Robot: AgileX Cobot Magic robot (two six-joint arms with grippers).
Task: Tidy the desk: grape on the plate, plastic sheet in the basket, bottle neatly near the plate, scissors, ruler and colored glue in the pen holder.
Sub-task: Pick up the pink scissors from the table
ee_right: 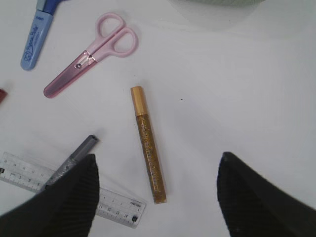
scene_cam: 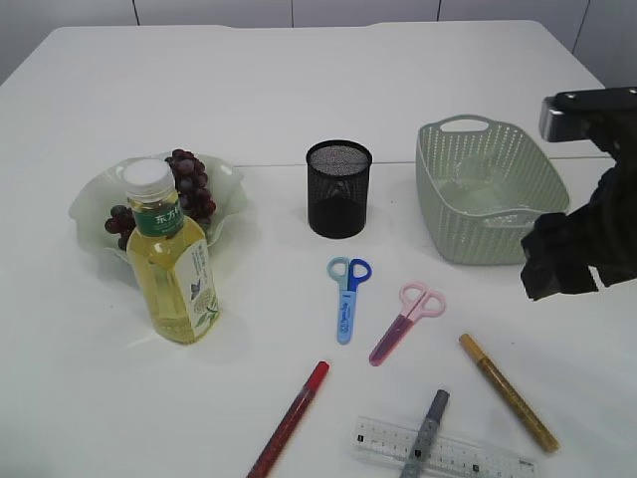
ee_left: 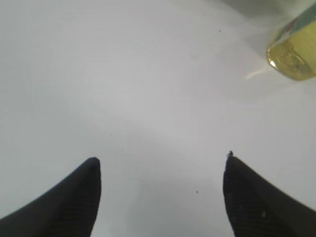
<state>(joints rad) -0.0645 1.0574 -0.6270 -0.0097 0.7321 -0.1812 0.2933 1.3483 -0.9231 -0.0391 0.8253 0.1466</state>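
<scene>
Exterior view: grapes [scene_cam: 189, 189] on plate [scene_cam: 95, 199]; basket [scene_cam: 488, 189], pen holder [scene_cam: 338, 189] hold nothing.

Bottle [scene_cam: 176, 269] upright, touching plate [scene_cam: 90, 204] with grapes [scene_cam: 189, 184]; 2 scissors [scene_cam: 347, 297] below pen holder [scene_cam: 338, 188]; basket [scene_cam: 488, 189] right.

Grapes [scene_cam: 189, 184] on plate [scene_cam: 95, 199], bottle [scene_cam: 174, 264] in front

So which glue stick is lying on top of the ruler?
The silver-grey glue pen. It lies across the clear ruler, while the red glue pen and gold glue pen lie on the bare table.
</scene>
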